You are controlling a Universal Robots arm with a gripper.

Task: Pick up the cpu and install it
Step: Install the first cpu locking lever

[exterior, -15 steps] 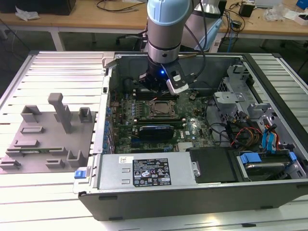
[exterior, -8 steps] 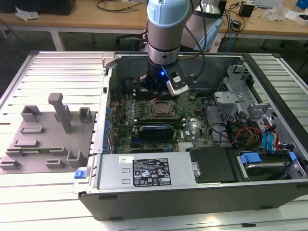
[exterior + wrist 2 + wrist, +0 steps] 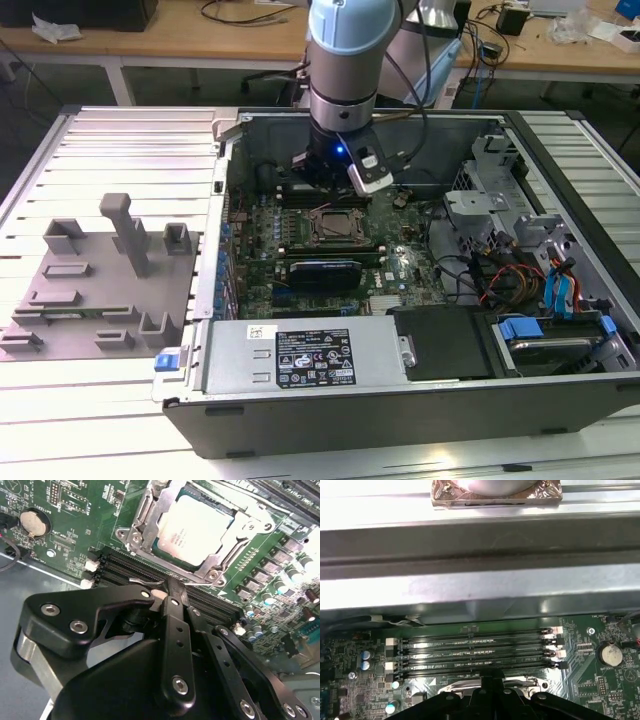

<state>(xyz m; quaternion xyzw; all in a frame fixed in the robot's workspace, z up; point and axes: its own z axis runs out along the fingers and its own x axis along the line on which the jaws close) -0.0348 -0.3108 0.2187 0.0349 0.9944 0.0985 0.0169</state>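
The cpu (image 3: pixel 335 224) (image 3: pixel 197 527), a flat square chip with a shiny silver top, lies flat inside the metal socket frame (image 3: pixel 145 517) on the green motherboard (image 3: pixel 400 265). My gripper (image 3: pixel 322 190) (image 3: pixel 172 587) (image 3: pixel 492 687) hangs just above the board, over the black memory slots (image 3: pixel 475 650) beside the socket, on the side towards the case's back wall. Its black fingers are pressed together with nothing between them. It does not touch the cpu.
The open computer case holds a silver power supply (image 3: pixel 300 350) at the front, and a drive cage (image 3: pixel 480 200) with coloured cables (image 3: pixel 500 280) on the exterior view's right. A grey fixture plate with blocks (image 3: pixel 100 290) lies on the exterior view's left. A coin battery (image 3: pixel 34 522) sits near the slots.
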